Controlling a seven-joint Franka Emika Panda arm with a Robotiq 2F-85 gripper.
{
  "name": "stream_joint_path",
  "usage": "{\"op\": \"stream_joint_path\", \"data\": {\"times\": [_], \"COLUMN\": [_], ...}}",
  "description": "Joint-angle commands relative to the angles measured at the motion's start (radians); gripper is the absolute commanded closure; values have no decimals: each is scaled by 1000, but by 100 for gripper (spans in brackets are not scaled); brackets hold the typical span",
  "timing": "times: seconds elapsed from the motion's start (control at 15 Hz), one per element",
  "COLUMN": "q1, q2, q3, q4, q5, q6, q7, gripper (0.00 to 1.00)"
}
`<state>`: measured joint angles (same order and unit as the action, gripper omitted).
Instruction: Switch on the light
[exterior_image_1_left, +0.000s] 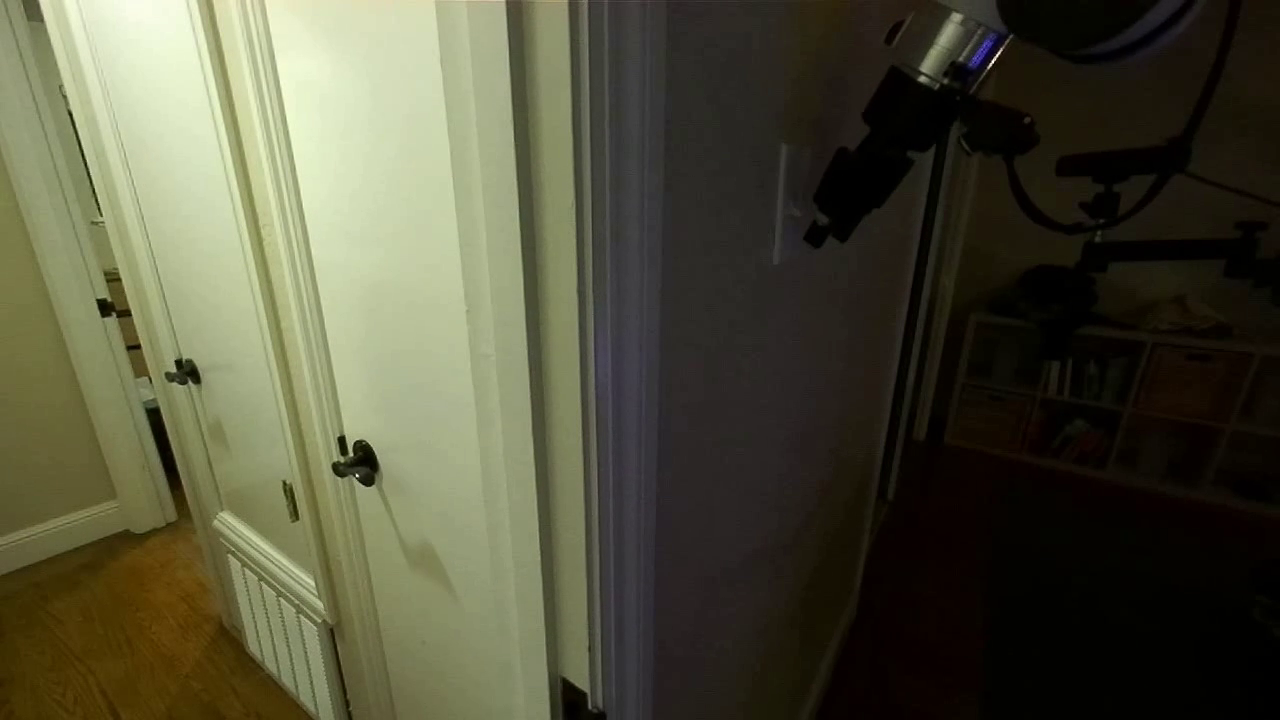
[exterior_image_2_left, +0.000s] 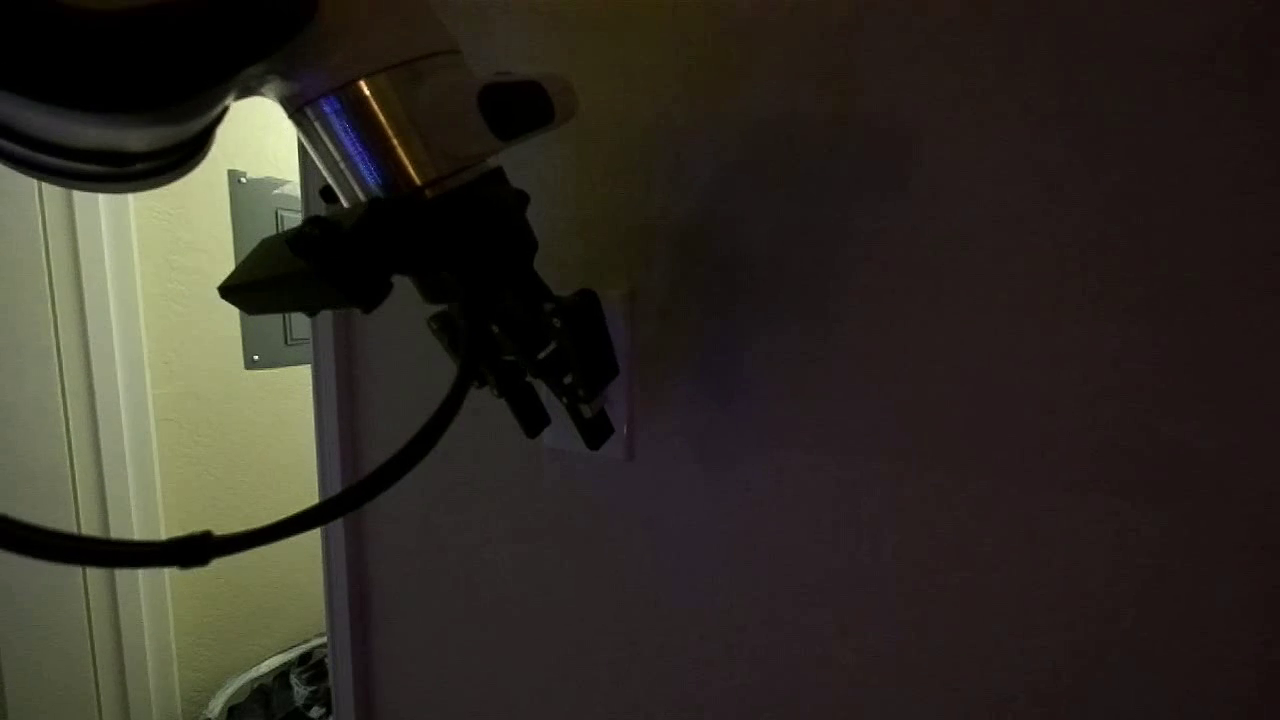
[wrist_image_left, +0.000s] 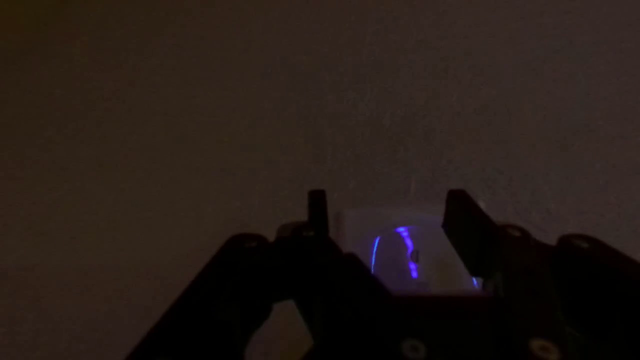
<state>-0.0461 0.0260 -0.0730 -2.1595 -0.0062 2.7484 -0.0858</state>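
Note:
The light switch is a pale upright wall plate (exterior_image_1_left: 786, 205) on the dark wall (exterior_image_1_left: 740, 420). In an exterior view only its right and lower edges show (exterior_image_2_left: 622, 400), behind the fingers. My gripper (exterior_image_1_left: 822, 232) is angled downward in front of the plate; it also shows in an exterior view (exterior_image_2_left: 568, 432). In the wrist view the two fingers (wrist_image_left: 386, 197) stand apart with nothing between them. The plate (wrist_image_left: 435, 250) shows between and below them with blue reflections. I cannot tell whether the fingers touch it. No lamp is in view.
A door frame (exterior_image_1_left: 627, 400) edges the wall, beside white doors with dark handles (exterior_image_1_left: 358, 463). A shelf unit (exterior_image_1_left: 1150, 400) stands at the back. A cable (exterior_image_2_left: 300, 525) loops from the arm. A grey panel (exterior_image_2_left: 262, 260) is on the lit wall. The room is dark.

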Motion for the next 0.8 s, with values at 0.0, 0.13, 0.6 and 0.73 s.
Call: {"op": "stream_joint_path", "data": {"times": [0.0,0.13,0.6,0.73], "q1": [-16,-21,-20,-21], "q2": [40,52,21,18], "q3": [3,5,22,15], "q4": [43,60,39,36], "q5": [31,40,218,238], "q6": [54,80,73,85], "q7": [-36,-37,-103,-120], "gripper": [67,80,98,94]}}
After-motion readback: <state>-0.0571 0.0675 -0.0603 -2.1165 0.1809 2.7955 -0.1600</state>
